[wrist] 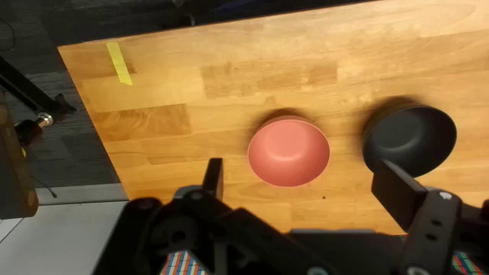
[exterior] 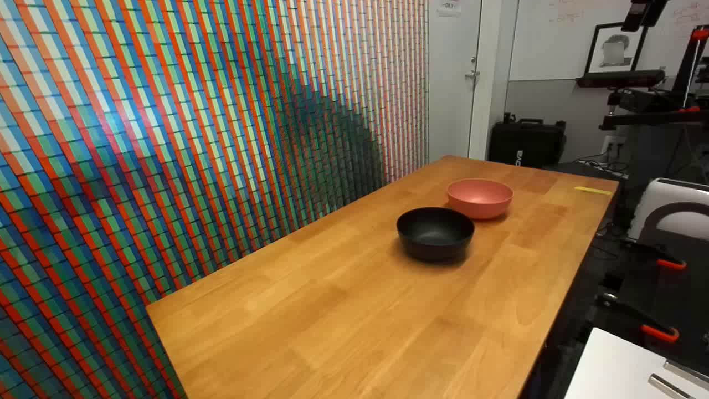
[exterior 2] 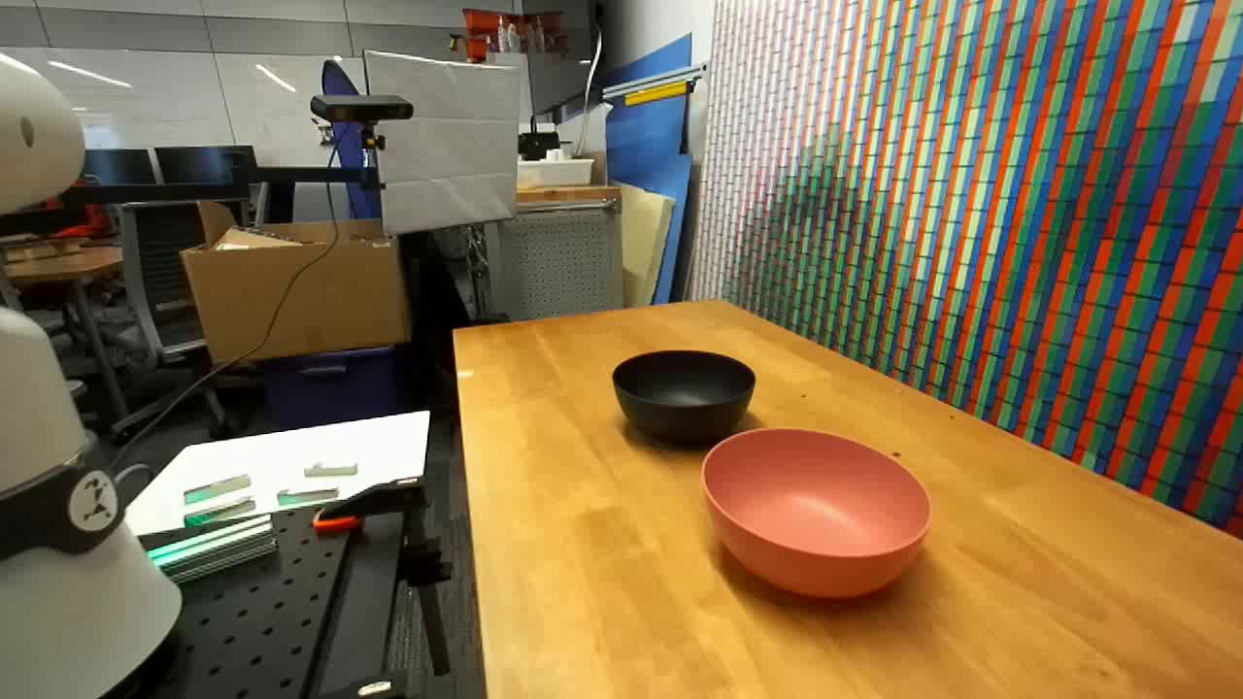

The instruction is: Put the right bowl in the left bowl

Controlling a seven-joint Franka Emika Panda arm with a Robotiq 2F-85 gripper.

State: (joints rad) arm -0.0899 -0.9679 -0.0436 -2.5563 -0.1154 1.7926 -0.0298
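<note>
Two bowls in an exterior view, upright, not nested: black bowl [exterior: 435, 235] sat left and nearer, red bowl [exterior: 479, 198] right and farther. Black was empty, presumably parked as receiver. Wood-grain tabletop [exterior: 310, 321], yellow tape [exterior: 592, 190] at its far right corner, multicolored wall [exterior: 194, 138] along its left, pale door [exterior: 451, 88] beyond.

In an exterior view the red bowl [exterior 2: 816, 515] was near, black farther and left. A white arm [exterior 2: 58, 592] stood off the tabletop's left edge; cardboard box [exterior 2: 301, 301] and blue bin [exterior 2: 335, 388] farther back.

Wrist view: claw [wrist: 303, 175] spread wide, holding nothing. Red showed in its gap, black to the right, so I'd judge red was next to pick. Bowls sat near but apart, likely leaving room to pinch the rim. Clearance above red: large.
</note>
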